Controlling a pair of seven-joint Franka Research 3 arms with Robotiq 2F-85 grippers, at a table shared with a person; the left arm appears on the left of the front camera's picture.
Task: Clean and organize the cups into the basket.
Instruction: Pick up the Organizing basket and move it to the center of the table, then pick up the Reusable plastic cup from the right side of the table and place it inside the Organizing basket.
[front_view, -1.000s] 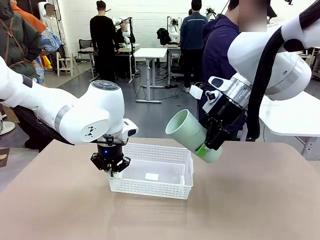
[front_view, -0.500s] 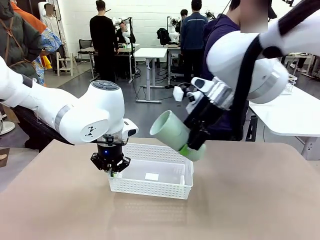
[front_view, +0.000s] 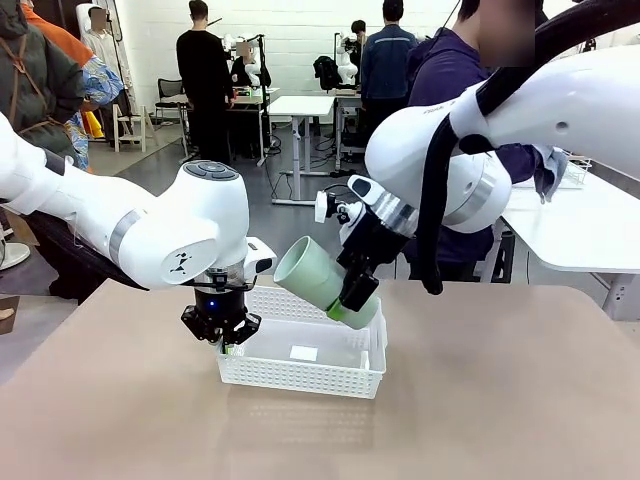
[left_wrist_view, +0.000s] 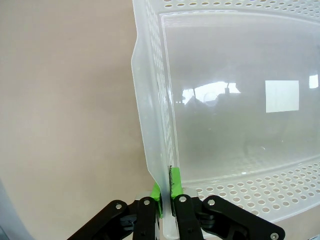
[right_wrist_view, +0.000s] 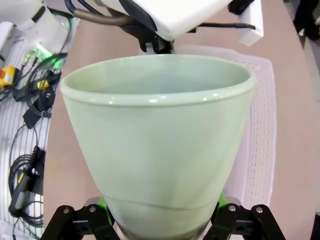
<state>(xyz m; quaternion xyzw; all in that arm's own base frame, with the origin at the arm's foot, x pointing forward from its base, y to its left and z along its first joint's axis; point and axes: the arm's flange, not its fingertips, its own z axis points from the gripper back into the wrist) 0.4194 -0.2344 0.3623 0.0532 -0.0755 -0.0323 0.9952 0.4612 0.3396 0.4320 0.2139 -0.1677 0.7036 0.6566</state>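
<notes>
Mint green cup (front_view: 312, 275) tilted mid-frame above white lattice basket (front_view: 300, 378), right gripper (front_view: 356, 300) clamped round its base, left gripper (front_view: 227, 342) pinched tight on basket's left wall

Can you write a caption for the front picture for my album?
Right hand holds a tilted mint green cup close to the white basket, whose wall the left hand pinches.
</notes>
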